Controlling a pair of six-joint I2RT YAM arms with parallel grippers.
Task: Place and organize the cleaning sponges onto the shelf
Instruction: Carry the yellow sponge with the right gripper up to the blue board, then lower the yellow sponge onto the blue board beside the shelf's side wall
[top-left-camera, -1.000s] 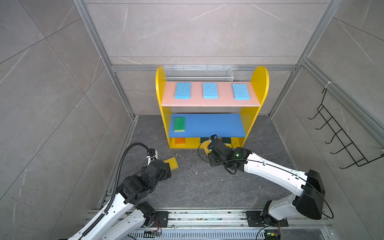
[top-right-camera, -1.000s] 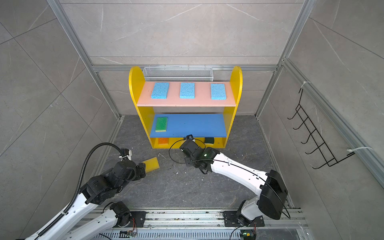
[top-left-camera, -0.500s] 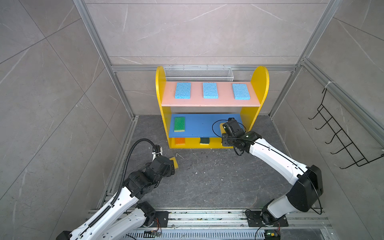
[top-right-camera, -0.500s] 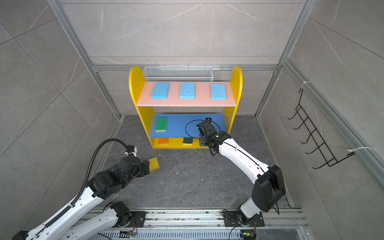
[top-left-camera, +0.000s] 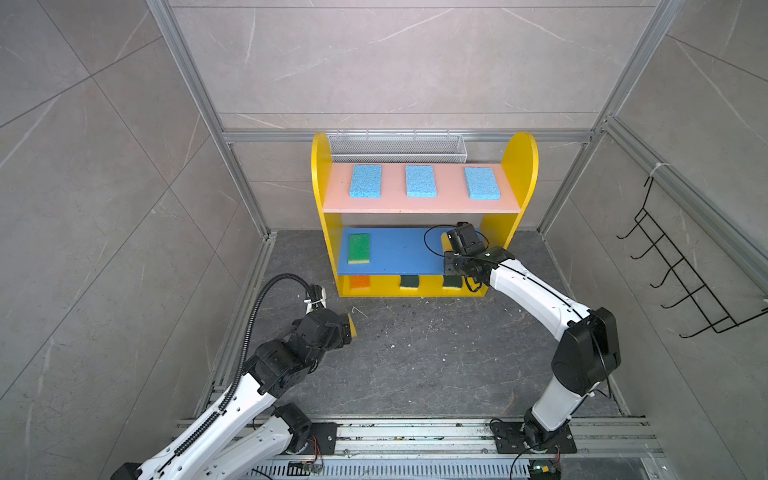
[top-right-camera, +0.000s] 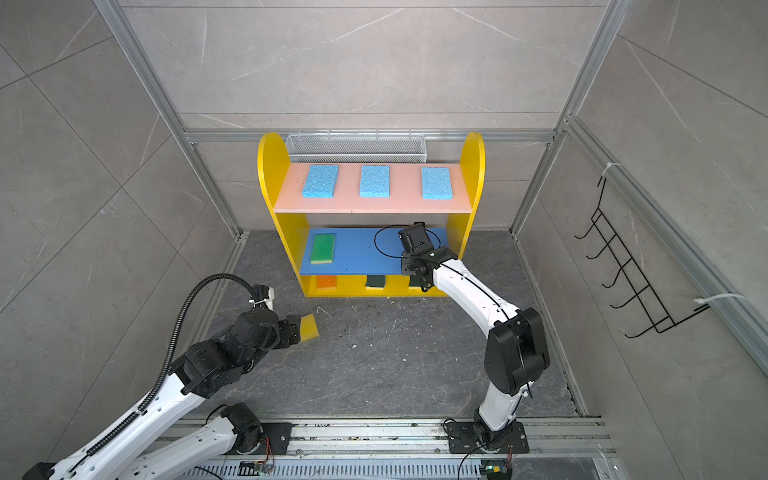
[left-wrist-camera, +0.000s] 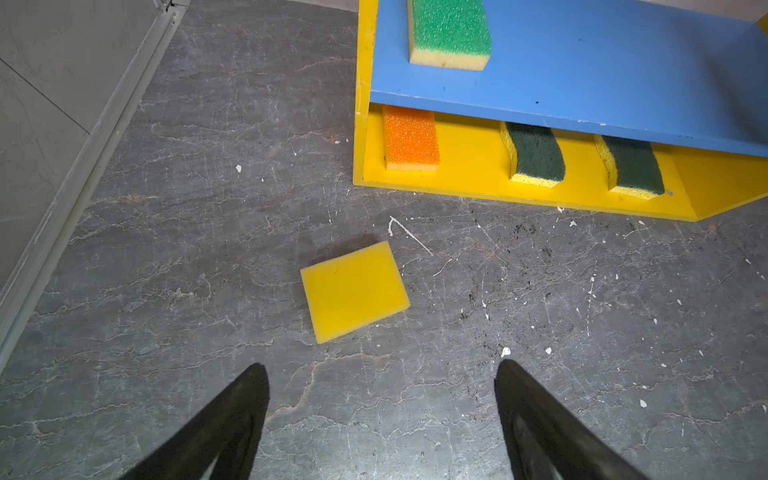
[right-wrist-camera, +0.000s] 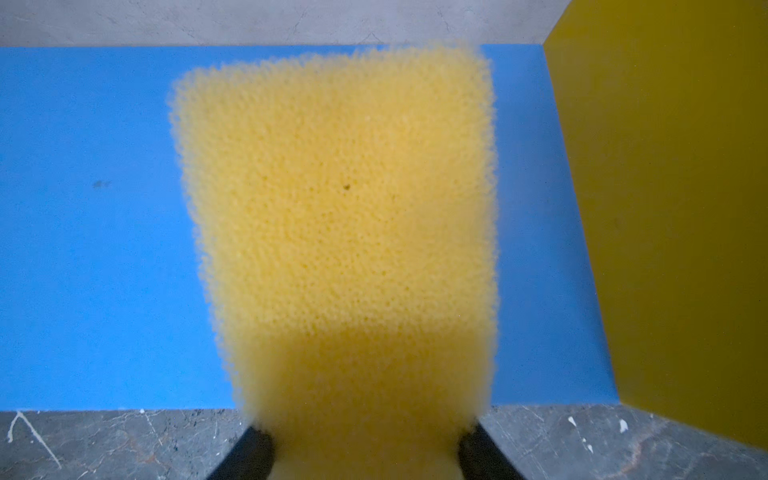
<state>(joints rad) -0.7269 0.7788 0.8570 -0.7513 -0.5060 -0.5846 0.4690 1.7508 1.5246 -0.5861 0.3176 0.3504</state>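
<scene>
Lower left in a top view, the left gripper (left-wrist-camera: 381, 365) hovers spread and empty by the floor sponge (top-right-camera: 311, 327). Right of centre, the right gripper (right-wrist-camera: 363, 440) clamps a yellow sponge (right-wrist-camera: 340, 208) over the blue board (right-wrist-camera: 104, 208); released carelessly, it could lean against the side panel (right-wrist-camera: 665, 208).

Shelf (top-left-camera: 521, 166) yellow; top board (top-left-camera: 419, 205) pink; middle board (top-left-camera: 399, 253) blue; held sponge (right-wrist-camera: 340, 208), floor sponge (left-wrist-camera: 353, 291) yellow; floor (top-left-camera: 436, 361) grey-veined.

Three light blue sponges (top-left-camera: 420, 181) sit in a row on the shelf (top-left-camera: 519, 166), on its pink top board. A green sponge (top-left-camera: 359, 248) lies at the blue board's left end; over its right end the right gripper (top-left-camera: 451, 244) shows a sliver of yellow sponge (top-left-camera: 446, 240). The left gripper (top-left-camera: 346, 329) is just beside another yellow sponge (top-left-camera: 353, 328).
</scene>
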